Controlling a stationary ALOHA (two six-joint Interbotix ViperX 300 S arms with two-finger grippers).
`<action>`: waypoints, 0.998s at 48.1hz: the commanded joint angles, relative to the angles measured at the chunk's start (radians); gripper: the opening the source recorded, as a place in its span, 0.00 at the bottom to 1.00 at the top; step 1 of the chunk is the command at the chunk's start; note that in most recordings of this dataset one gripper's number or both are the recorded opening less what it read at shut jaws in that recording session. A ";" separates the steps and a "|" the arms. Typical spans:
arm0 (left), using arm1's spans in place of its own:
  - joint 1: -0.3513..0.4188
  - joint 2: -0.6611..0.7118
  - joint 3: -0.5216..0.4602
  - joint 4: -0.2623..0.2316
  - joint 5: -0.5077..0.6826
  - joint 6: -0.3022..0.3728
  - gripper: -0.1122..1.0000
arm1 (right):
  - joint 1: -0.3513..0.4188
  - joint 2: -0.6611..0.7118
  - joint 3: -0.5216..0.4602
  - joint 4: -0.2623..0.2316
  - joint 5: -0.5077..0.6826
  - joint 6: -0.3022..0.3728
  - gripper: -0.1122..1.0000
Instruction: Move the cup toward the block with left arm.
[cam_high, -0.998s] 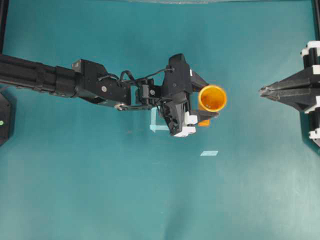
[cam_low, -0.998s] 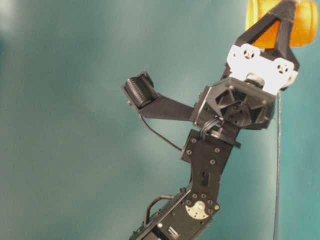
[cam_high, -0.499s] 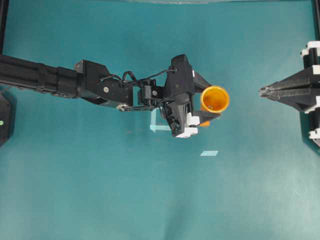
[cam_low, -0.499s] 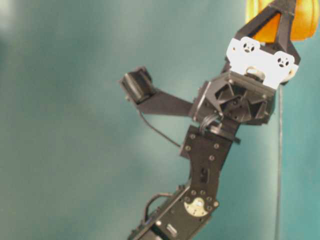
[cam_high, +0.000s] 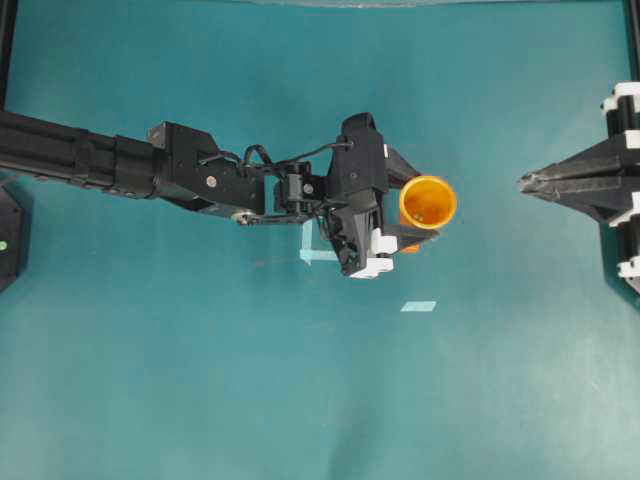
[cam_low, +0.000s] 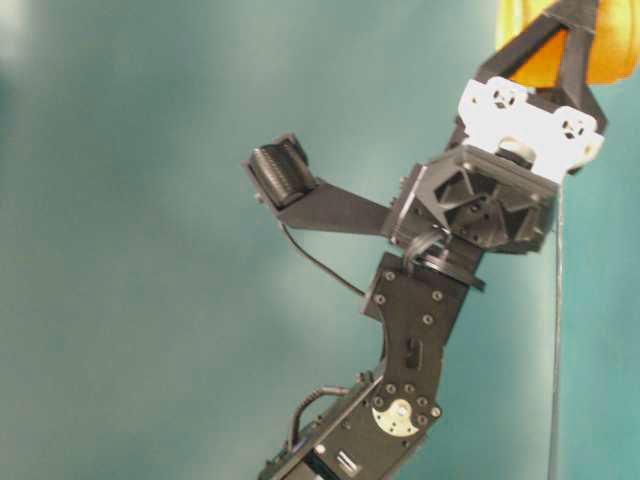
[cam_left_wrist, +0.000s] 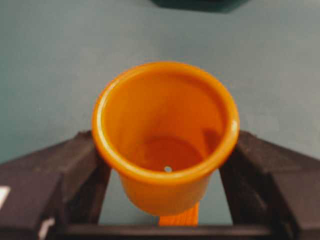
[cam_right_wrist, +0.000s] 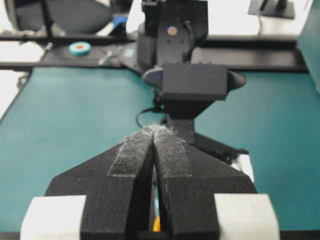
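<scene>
The yellow-orange cup (cam_high: 428, 200) stands upright between the fingers of my left gripper (cam_high: 422, 206), which is shut on its sides. In the left wrist view the cup (cam_left_wrist: 165, 125) fills the middle, with a black finger (cam_left_wrist: 50, 172) on each side. The small orange block (cam_left_wrist: 181, 219) shows just under the cup's base on the near side. From overhead only a sliver of the block (cam_high: 408, 246) shows beside the lower finger. At table level the cup (cam_low: 614, 50) is at the top right. My right gripper (cam_high: 523, 182) is shut and empty, well to the right.
A pale tape square outline (cam_high: 316, 252) lies partly under the left wrist. A pale tape strip (cam_high: 418, 306) lies nearer the front. The right arm stays by the right edge, and its view faces the left arm (cam_right_wrist: 186, 85).
My left gripper and the cup have shifted slightly to the right and toward the block, so less of the block shows from overhead. The right arm has not moved.
</scene>
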 joint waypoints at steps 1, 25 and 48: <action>-0.002 -0.026 -0.002 0.003 -0.003 0.002 0.67 | 0.000 0.003 -0.032 0.000 -0.005 0.000 0.10; -0.002 -0.029 0.002 0.003 -0.009 0.002 0.67 | 0.000 0.003 -0.032 0.000 -0.005 0.000 0.10; -0.002 -0.028 -0.003 0.003 -0.011 0.002 0.67 | 0.002 0.003 -0.032 0.000 -0.005 0.000 0.10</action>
